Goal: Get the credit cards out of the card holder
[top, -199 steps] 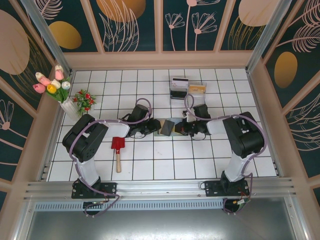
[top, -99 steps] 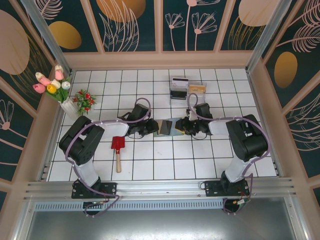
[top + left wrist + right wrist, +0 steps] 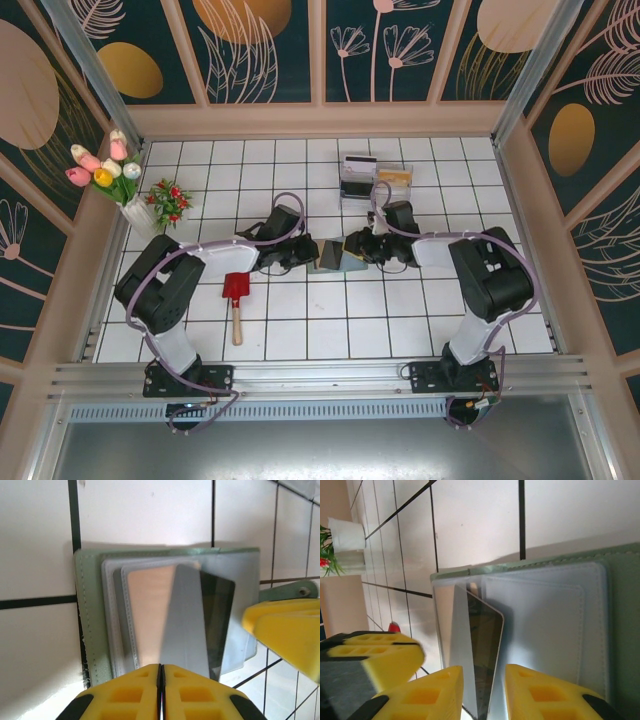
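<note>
Both arms meet in the middle of the white tiled surface, right over the card holder, which lies open and flat between them. From the left wrist, the card holder shows its green stitched border and a stack of blue-grey pockets, and there's the tan card, tucked flat behind a clear sleeve. Just beside it a grey leaf tilts up off the pockets, with the dark card leaning behind it, one rounded corner showing. The left gripper has its yellow fingers pressed tight together, exactly at the foot of that grey leaf; whether they pinch it, I cannot tell. Over to the right wrist: the card holder spreads its pale inner pocket wide, and the dark card stands on edge, tilted. The right gripper sits narrowly parted, one finger on each side of that card, with a sliver of daylight on the right-hand side, so it is not clamped. From above, the left gripper sits at the holder's left edge and the right gripper at its right. Farther back stand two clear boxes, and a red toy shovel lies to the left.
</note>
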{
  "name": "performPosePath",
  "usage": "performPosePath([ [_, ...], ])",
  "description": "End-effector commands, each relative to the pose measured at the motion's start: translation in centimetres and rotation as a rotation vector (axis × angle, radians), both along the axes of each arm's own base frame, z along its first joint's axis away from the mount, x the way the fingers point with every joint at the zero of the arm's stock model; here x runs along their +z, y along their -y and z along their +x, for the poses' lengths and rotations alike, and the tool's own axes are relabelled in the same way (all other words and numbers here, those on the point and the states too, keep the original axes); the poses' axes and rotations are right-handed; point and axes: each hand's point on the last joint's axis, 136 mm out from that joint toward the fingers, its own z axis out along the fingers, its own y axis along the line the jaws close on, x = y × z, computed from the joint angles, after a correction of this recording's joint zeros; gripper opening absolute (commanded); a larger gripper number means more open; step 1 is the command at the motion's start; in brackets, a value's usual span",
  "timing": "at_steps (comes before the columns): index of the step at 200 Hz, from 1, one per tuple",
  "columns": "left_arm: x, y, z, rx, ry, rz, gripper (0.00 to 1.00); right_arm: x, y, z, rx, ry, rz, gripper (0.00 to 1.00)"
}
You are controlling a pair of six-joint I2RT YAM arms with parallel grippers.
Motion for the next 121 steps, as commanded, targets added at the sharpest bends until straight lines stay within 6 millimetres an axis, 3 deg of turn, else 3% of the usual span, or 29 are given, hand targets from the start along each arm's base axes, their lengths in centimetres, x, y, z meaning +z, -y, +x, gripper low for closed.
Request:
performPosePath([
  [1, 1.7, 0.1, 0.8, 0.015, 0.053, -0.004, 0.12, -0.8, -0.2, 0.6, -0.023, -0.019, -0.026, 0.29],
  [12, 2.3, 1.0, 0.7, -0.015, 0.056, -0.047, 0.12, -0.9, -0.4, 0.7, -0.019, -0.022, -0.023, 0.29],
  [44, 1.1, 2.5, 0.4, -0.061, 0.02, -0.059, 0.12, -0.7, -1.1, 0.9, -0.003, -0.018, 0.009, 0.26],
  [65, -0.7, 1.9, -0.2, -0.06, -0.027, -0.012, 0.11, -0.9, -1.4, 1.0, 0.001, -0.019, 0.019, 0.24],
  [69, -0.3, 2.2, 0.4, -0.056, -0.018, -0.013, 0.11, -1.0, -1.4, 1.0, 0.003, -0.021, 0.019, 0.24],
  [121, -3.2, 0.8, -0.6, -0.038, -0.095, 0.075, 0.11, -0.6, -2.1, 1.1, 0.019, -0.012, 0.051, 0.19],
])
